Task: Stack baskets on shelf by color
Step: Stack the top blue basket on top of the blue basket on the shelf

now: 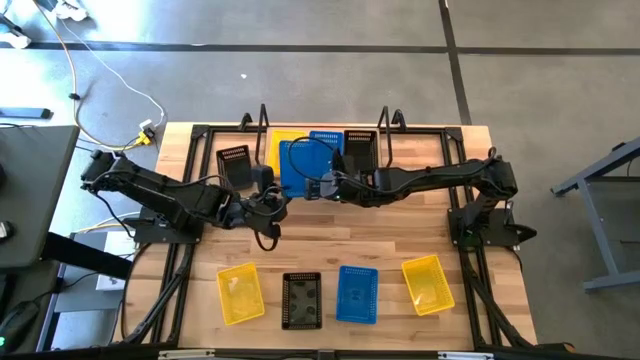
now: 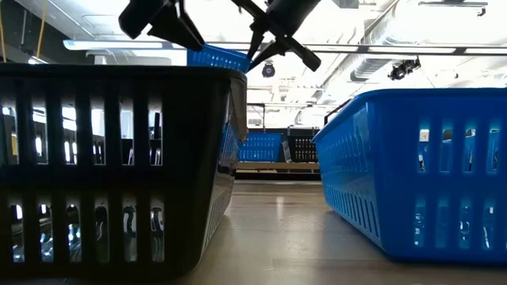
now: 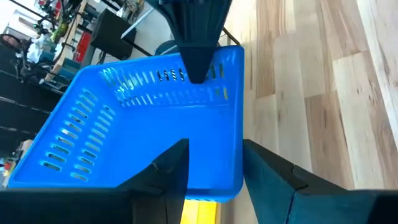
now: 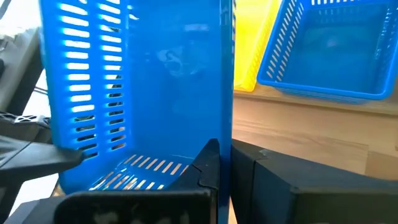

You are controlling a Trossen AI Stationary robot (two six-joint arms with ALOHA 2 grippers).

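Observation:
A blue basket (image 1: 300, 165) hangs in the air in front of the shelf (image 1: 262, 125), tilted, between both grippers. My right gripper (image 1: 325, 186) is shut on its right side. My left gripper (image 1: 272, 200) is open at the opposite side, one finger (image 3: 177, 165) over the basket's floor and the other outside the wall (image 3: 239, 155). On the shelf rest a yellow basket (image 1: 283, 140), a blue basket (image 1: 327, 138) and a black basket (image 1: 361, 150). Another black basket (image 1: 233, 165) sits on the table left of the shelf. My right gripper (image 4: 225, 168) pinches one side wall (image 4: 227, 112) of the held blue basket, one finger (image 4: 208, 165) inside and one outside. It comes slanting down from the table's right. The basket is lifted clear and tilted. My left gripper (image 3: 214, 162) straddles the opposite wall with a gap; I cannot tell whether it touches.
Along the table's near edge stand a yellow basket (image 1: 240, 293), a black basket (image 1: 302, 300), a blue basket (image 1: 357, 294) and a second yellow basket (image 1: 428, 284). Bare wood lies between this row and the arms. Black frame rails run down both table sides.

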